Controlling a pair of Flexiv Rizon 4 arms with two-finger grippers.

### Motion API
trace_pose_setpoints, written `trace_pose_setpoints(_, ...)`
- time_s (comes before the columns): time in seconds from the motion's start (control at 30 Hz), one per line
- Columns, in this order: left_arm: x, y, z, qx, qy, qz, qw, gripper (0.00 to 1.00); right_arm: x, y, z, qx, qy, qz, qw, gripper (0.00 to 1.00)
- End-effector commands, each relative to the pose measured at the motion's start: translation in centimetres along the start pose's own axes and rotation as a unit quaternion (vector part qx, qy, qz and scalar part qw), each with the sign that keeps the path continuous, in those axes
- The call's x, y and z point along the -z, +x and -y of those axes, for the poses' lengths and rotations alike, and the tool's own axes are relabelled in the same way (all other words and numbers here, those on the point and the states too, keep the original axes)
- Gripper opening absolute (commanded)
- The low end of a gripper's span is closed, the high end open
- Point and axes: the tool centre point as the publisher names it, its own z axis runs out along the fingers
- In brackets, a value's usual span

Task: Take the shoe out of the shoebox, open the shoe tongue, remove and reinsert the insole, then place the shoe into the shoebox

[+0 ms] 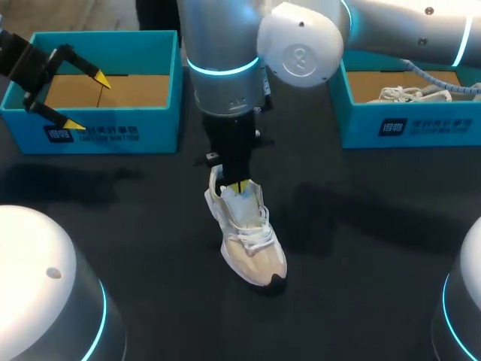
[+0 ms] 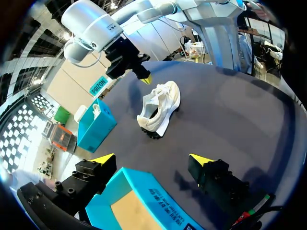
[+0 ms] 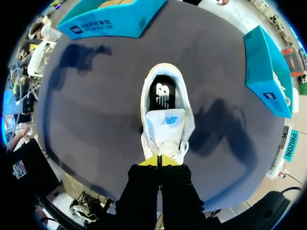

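The shoe [image 1: 252, 241] is out of its box and stands upright on its sole in the middle of the table [image 1: 361, 248]. Its toe points toward the near edge and its heel toward the far edge. That puts its opening straight under the right arm, which reaches in past the middle.

The tongue [image 3: 166, 120] looks lifted forward, and the dark insole [image 3: 163, 93] shows in the opening behind it, apparently seated flat. I judge the work to be at the tongue step, with the insole not yet taken out.

The right hand [image 1: 240, 185] hangs over the tongue's upper end with its yellow tips pressed together. I cannot tell whether they pinch a bit of the tongue or only meet above it. Coming down from above suits pulling the tongue clear of the opening.

The left hand [image 1: 86, 101] waits at the far left corner, spread wide over the left shoebox [image 1: 113, 135]. It holds nothing. The box is open and shows bare cardboard inside, probably kept free to take the shoe back. Parked there, the left arm is well apart from the shoe and out of the right arm's way.

At the far right corner, the right shoebox [image 1: 421, 124] holds a second shoe [image 1: 406, 92].
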Motion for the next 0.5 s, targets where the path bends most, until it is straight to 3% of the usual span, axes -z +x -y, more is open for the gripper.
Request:
trace_pose_setpoints(0.03,0.1,0.0,0.0,0.000,-0.001,-0.001,1.000,1.00,0.4,-0.2,0.5,-0.005,-0.009,0.005,1.000,0.24)
trace_pose_setpoints(0.07,0.1,0.0,0.0,0.000,-0.001,-0.001,1.000,1.00,0.4,-0.2,0.5,-0.004,-0.010,0.001,1.000,0.41)
trace_pose_setpoints(0.1,0.1,0.0,0.0,0.000,-0.001,-0.001,1.000,1.00,0.4,-0.3,0.5,-0.003,-0.009,0.003,1.000,0.45)
trace_pose_setpoints(0.5,0.1,0.0,0.0,0.000,-0.001,-0.001,1.000,1.00,-2.1,-0.7,0.2,0.003,0.004,0.013,1.000,0.42)
